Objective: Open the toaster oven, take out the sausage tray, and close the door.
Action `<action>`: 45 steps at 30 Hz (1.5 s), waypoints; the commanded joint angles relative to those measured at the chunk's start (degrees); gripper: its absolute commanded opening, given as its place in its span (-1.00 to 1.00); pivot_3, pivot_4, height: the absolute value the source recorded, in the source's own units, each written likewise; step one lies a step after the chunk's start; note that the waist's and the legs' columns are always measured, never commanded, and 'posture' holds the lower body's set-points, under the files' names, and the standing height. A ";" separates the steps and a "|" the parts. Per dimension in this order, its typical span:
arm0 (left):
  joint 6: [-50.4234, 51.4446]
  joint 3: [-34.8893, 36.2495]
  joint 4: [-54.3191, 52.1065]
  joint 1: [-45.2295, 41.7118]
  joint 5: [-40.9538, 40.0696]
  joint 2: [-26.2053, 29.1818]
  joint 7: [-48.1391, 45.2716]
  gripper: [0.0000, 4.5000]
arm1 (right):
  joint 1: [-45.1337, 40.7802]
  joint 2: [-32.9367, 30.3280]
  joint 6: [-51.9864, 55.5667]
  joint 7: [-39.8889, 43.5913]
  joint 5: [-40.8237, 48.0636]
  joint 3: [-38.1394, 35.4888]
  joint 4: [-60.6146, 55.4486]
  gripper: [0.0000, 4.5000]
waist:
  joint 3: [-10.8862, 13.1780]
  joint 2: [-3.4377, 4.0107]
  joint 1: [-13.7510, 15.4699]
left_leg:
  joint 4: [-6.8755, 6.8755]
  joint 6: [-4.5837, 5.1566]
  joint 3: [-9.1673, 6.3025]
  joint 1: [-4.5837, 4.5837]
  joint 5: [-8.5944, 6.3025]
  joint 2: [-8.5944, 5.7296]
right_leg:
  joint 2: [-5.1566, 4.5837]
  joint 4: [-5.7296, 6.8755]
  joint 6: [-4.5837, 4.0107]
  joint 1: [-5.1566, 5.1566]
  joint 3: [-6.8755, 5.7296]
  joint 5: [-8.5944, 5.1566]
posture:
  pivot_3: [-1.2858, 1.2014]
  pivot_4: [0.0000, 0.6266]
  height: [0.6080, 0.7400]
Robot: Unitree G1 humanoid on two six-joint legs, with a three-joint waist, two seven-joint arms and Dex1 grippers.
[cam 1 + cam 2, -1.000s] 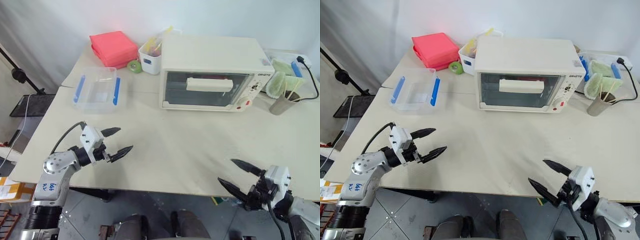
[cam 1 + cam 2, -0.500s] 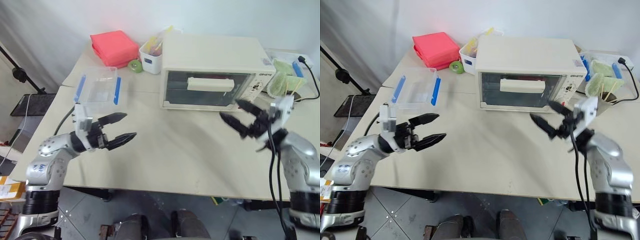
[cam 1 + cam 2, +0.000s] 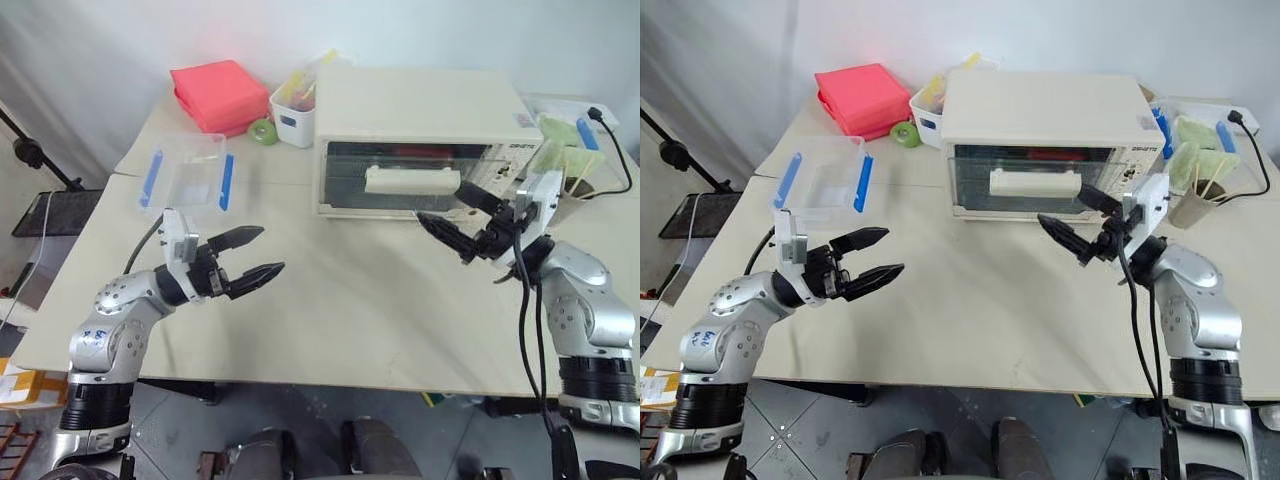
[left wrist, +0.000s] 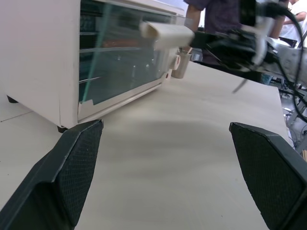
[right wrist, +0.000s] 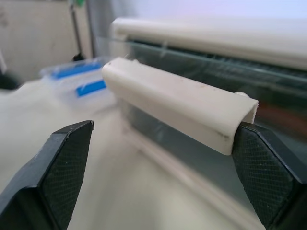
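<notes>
In the right wrist view, the right gripper [image 5: 163, 187] frames the door [image 5: 192, 158] handle [image 5: 177, 103].

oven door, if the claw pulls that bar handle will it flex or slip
The handle looks like a rigid moulded bar, so probably no flex. Its smooth surface may let the fingers slide. The door is glass, so likely best pulled gently; the boxy oven might shift.

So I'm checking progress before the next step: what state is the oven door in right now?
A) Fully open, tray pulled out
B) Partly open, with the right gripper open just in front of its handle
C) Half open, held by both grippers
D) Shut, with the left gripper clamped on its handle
B: the door sits partly open on the toaster oven, and the right gripper hangs open just before the handle, not gripping it.
</notes>
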 commanded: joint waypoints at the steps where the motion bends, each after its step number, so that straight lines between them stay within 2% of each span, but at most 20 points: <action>1: -0.33 1.78 0.75 -2.68 -1.15 0.02 0.31 0.91 | 3.30 -2.45 -7.27 5.49 -3.63 1.82 -4.42 1.00 | 0.00 0.01 -0.19 | 0.00 -0.02 0.00 0.01 0.00 0.01 | 0.00 0.01 -0.02 0.00 -0.02 0.00 | 0.03 -0.52 1.00; 3: 1.40 2.00 3.48 -5.61 -1.88 -0.28 0.66 0.75 | 5.38 -3.03 -10.82 7.14 -5.81 2.69 -3.82 1.00 | 0.01 0.01 -0.25 | 0.00 -0.05 0.01 0.02 0.01 0.02 | 0.01 0.00 -0.04 0.00 -0.06 0.00 | 0.03 -0.52 1.00; 9: 1.28 0.26 11.06 -14.08 0.73 -3.08 3.13 -0.08 | 4.80 -2.07 -16.94 7.87 -9.24 4.09 -0.22 1.00 | 0.02 0.03 -0.28 | 0.08 -0.08 0.04 0.05 0.03 0.04 | 0.02 0.05 -0.06 0.00 -0.09 0.01 | 0.03 -0.52 1.00; 15: -3.88 -5.67 21.51 -22.24 7.10 -6.80 -0.03 -0.93 | 3.74 -2.12 -21.90 8.54 -11.21 4.82 4.08 1.00 | 0.03 0.03 -0.11 | 0.18 -0.09 0.07 0.05 0.02 0.08 | 0.06 0.11 -0.07 -0.03 -0.12 0.01 | 0.03 -0.52 1.00; 16: -5.86 -6.53 24.67 -24.38 8.63 -8.29 0.09 -0.99 | 3.66 -2.07 -22.54 8.37 -11.35 4.73 4.60 1.00 | 0.03 0.03 -0.10 | 0.21 -0.09 0.07 0.04 0.02 0.09 | 0.06 0.12 -0.07 -0.02 -0.12 0.01 | 0.03 -0.52 1.00; 21: -13.67 -8.50 37.86 -31.77 13.00 -16.07 -0.15 -0.99 | 5.01 -1.57 -24.80 7.02 -11.72 4.32 4.90 1.00 | 0.03 0.03 0.73 | 0.30 -0.08 0.10 0.00 0.02 0.08 | 0.07 0.12 -0.08 -0.02 -0.11 0.01 | 0.03 -0.52 1.00; 25: -17.16 -10.68 42.57 -33.04 16.27 -17.79 -2.82 -0.99 | 7.77 -0.88 -25.16 4.94 -12.14 3.87 3.10 1.00 | 0.04 0.03 0.72 | 0.25 -0.12 0.12 0.01 0.00 0.14 | 0.12 0.19 -0.08 -0.12 -0.12 0.01 | 0.03 -0.52 1.00; 29: -18.60 -11.28 44.11 -33.01 17.73 -18.05 -4.47 -0.99 | 13.87 -0.80 -25.56 1.06 -12.52 1.44 0.05 1.00 | 0.05 0.05 1.24 | 0.31 -0.14 0.11 0.00 -0.01 0.15 | 0.11 0.45 -0.12 -0.21 -0.11 -0.01 | 0.03 -0.52 1.00; 32: -19.64 -11.70 44.77 -32.09 19.22 -17.64 -5.46 -0.99 | 23.08 -0.59 -26.21 -2.69 -13.05 -2.60 -3.08 1.00 | 0.05 0.05 1.65 | 0.38 -0.14 0.09 -0.01 -0.02 0.14 | 0.08 0.41 -0.12 -0.13 -0.11 -0.01 | 0.03 -0.52 1.00; 39: -22.10 -12.93 44.64 -29.44 22.60 -17.16 -6.63 -0.99 | 37.39 0.79 -25.41 -11.23 -13.42 -11.54 -8.42 1.00 | 0.05 0.06 1.98 | 0.37 -0.16 0.10 0.06 -0.04 0.10 | 0.07 0.25 -0.12 0.00 -0.07 -0.01 | 0.03 -0.52 1.00; 41: -23.51 -13.85 44.19 -27.98 24.18 -16.84 -6.46 -0.99 | 39.52 0.90 -23.24 -13.73 -12.46 -14.51 -10.59 1.00 | 0.04 0.06 1.86 | 0.35 -0.18 0.11 0.07 -0.04 0.11 | 0.08 0.25 -0.12 0.00 -0.06 -0.01 | 0.03 -0.52 1.00; 45: -23.90 -15.18 42.99 -26.00 25.86 -16.50 -6.58 -0.99 | 38.48 -2.23 -18.97 -13.62 -11.25 -16.28 -13.52 1.00 | 0.04 0.06 1.23 | 0.35 -0.22 0.11 0.08 -0.06 0.11 | 0.08 0.28 -0.15 0.00 -0.04 -0.02 | 0.03 -0.52 1.00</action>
